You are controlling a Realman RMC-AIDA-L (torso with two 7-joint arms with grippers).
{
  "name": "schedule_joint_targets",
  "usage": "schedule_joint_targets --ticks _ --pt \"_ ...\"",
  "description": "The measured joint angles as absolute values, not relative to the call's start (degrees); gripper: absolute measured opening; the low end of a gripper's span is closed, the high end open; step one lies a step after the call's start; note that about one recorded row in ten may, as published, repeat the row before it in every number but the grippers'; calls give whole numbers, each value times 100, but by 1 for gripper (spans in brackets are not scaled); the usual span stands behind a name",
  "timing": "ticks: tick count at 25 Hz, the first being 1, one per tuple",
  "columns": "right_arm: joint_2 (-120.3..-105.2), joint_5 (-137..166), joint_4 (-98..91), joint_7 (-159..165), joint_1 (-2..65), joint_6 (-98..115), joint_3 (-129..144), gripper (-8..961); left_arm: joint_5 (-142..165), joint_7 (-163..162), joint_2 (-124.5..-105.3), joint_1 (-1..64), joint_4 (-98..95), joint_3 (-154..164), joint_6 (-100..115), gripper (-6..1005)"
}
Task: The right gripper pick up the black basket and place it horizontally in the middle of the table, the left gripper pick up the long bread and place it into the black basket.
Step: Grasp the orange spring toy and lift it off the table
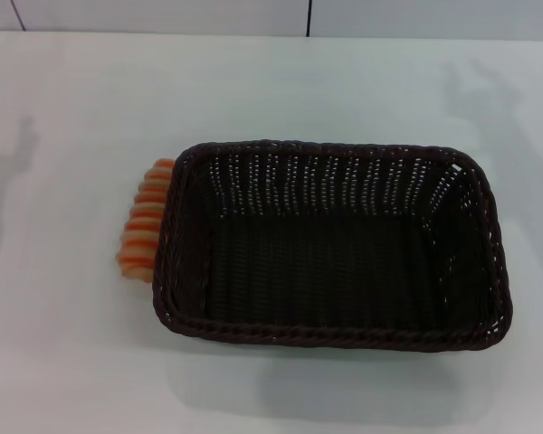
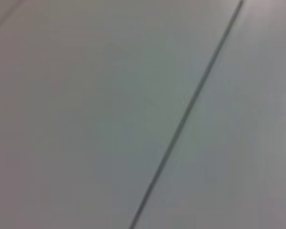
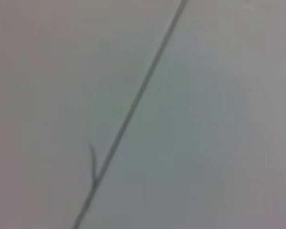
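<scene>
head view shows you the black basket (image 1: 330, 244) lying lengthwise mid-table (image 1: 72, 108), the long bread (image 1: 145, 228) touching its left wall. neither gripper is visible, so you cannot tell their finger state. reaching for the bread could nudge the basket.

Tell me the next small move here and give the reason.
Probably bring the left arm down toward the long bread. The black basket already lies horizontally near the middle of the table and is empty, while the bread lies outside, tight against its left wall. Neither gripper is in view, so an approach comes before any grasp.
</scene>
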State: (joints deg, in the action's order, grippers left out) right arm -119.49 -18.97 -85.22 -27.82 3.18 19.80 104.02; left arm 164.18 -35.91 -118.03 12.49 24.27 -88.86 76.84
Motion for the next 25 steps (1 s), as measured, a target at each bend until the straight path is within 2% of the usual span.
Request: schedule_joint_targets --ticks 5,13,21,24,25 --pt "-11927 -2811 -7215 -2780 405 3340 10374 347 16538 -3581 -11807 1382 2458 -8841 7430 810" --pt "-11914 -3494 -6233 -2646 602 3330 10021 348 16543 -3585 -11795 1510 2505 -8709 7092 808" --pt "-11916 -3627 -5295 -1732 588 4094 9652 590 16548 -3577 -11745 1439 3052 -8433 6482 806" --pt "-11900 -3630 -4923 -1526 717 4163 9463 670 16547 -3594 -11593 1246 3944 -8135 5291 805" --pt "-11898 -3630 -4713 -1517 829 4187 9348 697 16550 -3567 -11472 1154 4557 -7952 4431 805"
